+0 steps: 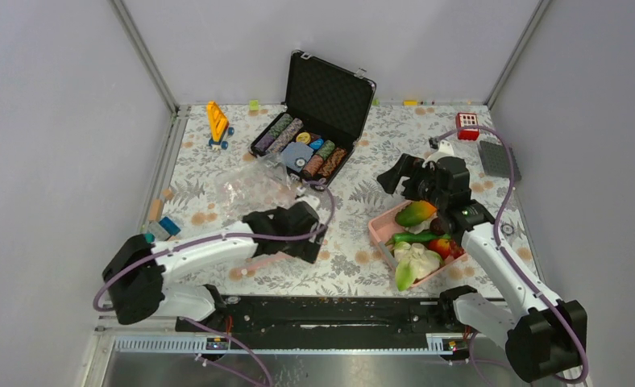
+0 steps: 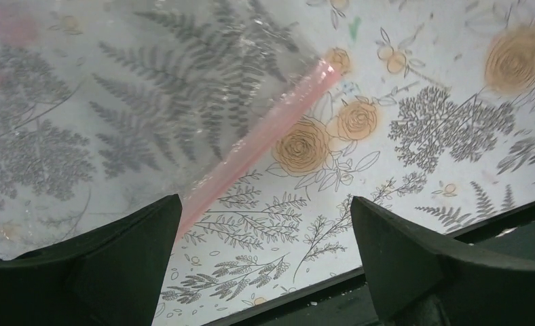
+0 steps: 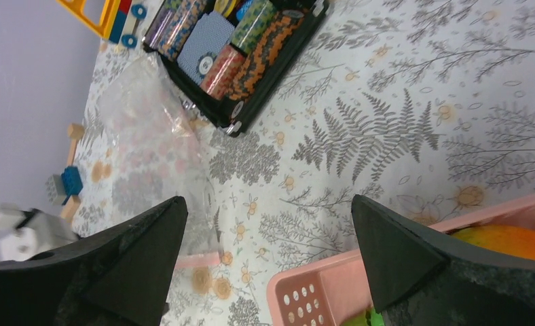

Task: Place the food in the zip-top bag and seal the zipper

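Note:
The clear zip-top bag (image 1: 254,189) lies crumpled at the table's middle left; it also shows as the bag (image 2: 115,102) and the bag (image 3: 142,136) in the wrist views. Its pink zipper (image 2: 265,122) runs diagonally, one end passing under my left finger (image 2: 136,258). My left gripper (image 1: 294,238) (image 2: 265,204) hovers open over the bag's near edge, holding nothing. The food sits in a pink basket (image 1: 381,228): mango (image 1: 415,214), green vegetable (image 1: 415,238), red fruit (image 1: 442,247), leafy pieces (image 1: 415,262). My right gripper (image 1: 407,184) (image 3: 268,204) hangs open above the basket's far-left corner (image 3: 333,285), empty.
An open black case of poker chips (image 1: 314,121) stands behind the bag. A yellow toy (image 1: 217,121) is at the back left. A red block (image 1: 467,125) and a grey plate (image 1: 498,160) lie at the back right. Small blocks (image 1: 161,226) sit by the left wall.

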Action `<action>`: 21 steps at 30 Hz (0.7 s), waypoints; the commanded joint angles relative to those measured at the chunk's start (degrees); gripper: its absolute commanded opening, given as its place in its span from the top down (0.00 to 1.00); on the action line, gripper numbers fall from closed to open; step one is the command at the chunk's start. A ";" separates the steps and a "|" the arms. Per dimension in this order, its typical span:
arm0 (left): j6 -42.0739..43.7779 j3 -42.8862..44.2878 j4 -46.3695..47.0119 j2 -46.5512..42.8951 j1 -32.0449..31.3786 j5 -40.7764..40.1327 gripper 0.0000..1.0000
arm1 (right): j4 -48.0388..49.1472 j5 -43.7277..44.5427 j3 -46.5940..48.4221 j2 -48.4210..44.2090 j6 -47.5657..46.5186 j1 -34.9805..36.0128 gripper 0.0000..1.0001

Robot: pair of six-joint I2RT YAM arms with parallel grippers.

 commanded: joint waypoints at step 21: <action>6.74 6.63 -6.50 14.03 -6.51 -16.03 0.02 | -0.01 -2.80 1.40 -2.31 -0.65 0.09 0.00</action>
